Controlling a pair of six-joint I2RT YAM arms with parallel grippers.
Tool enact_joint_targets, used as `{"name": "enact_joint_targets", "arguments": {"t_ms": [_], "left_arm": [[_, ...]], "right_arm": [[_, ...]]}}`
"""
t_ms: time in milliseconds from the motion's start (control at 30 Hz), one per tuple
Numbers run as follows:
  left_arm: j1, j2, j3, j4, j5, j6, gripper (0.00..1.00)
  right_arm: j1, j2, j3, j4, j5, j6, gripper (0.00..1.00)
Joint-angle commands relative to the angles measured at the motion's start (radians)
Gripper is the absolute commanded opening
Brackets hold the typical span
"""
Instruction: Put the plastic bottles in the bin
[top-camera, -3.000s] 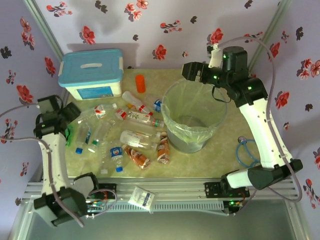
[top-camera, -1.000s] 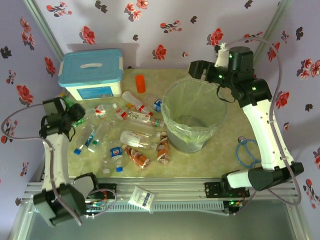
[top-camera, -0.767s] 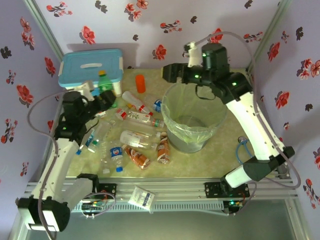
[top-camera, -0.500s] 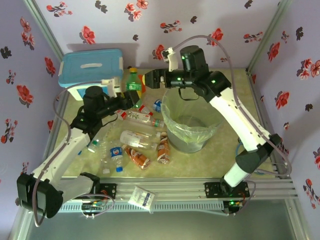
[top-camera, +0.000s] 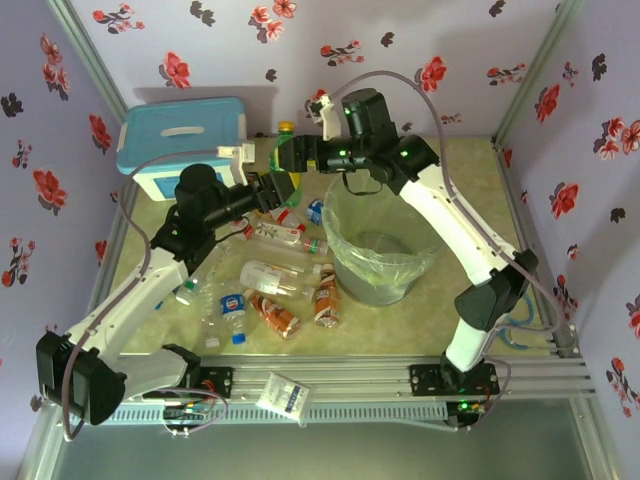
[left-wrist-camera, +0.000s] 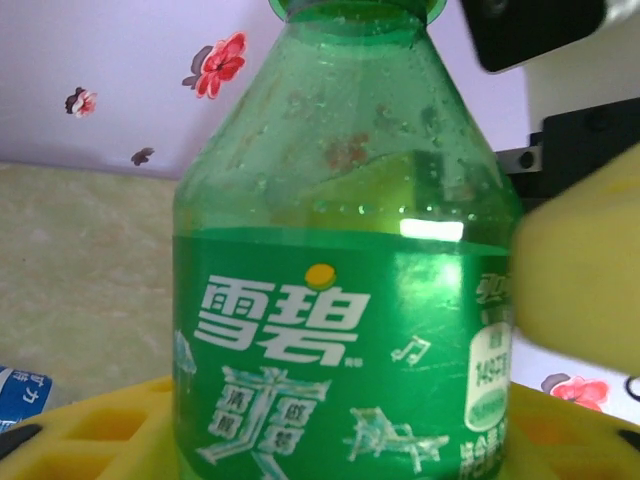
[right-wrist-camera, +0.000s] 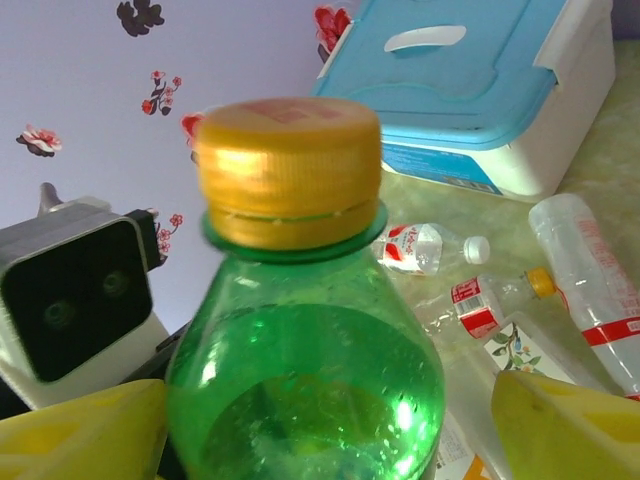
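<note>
One upright green bottle (left-wrist-camera: 340, 300) bears a yellow cap (right-wrist-camera: 288, 170).

A: What is the green bottle (left-wrist-camera: 340, 300) made of?
B: Glossy see-through plastic is seen, beaded with droplets inside; a smooth printed label is wrapped round it, and it is topped by a matt yellow cap (right-wrist-camera: 288, 170).
A: And the rest?
B: The bin (top-camera: 372, 292) is lined with a thin, shiny, crinkled bag (top-camera: 400, 215). The box (top-camera: 165, 183) is moulded in smooth plastic. The surface (top-camera: 470, 230) is finished in a mottled, stone-like pattern.
</note>
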Motion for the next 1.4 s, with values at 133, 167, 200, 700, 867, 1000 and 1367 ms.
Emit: {"name": "enact_joint_targets", "arguments": {"t_ms": [133,167,200,700,867,1000,1367], "left_arm": [[-0.016,0.014,0.042,0.042,0.031,0.004,0.44],[-0.016,0.015,0.041,0.041,0.031,0.007,0.44],[-0.016,0.016,0.040,0.039,0.030,0.009,0.47],[0.075,-0.134,0.027,-0.328,-0.082,0.115,0.97],[0.204,-0.212,0.057,-0.757,-0.296,0.197,0.98],[0.300,-0.261,0.063,-1.008,-0.501,0.260,0.98],[0.466,-0.275,-0.154,-1.016,-0.777,0.272,0.97]], "right_arm": [[-0.032,0.012,-0.008,0.090,-0.072,0.073,0.66],[-0.033,0.009,-0.012,0.094,-0.073,0.074,0.63],[-0.035,0.008,-0.016,0.096,-0.067,0.072,0.57],[-0.134,-0.060,0.166,-0.158,0.091,-0.124,0.48],[-0.180,-0.112,0.231,-0.407,0.276,-0.254,0.47],[-0.185,-0.135,0.266,-0.612,0.453,-0.360,0.47],[-0.185,-0.125,0.071,-0.807,0.587,-0.448,0.43]]}}
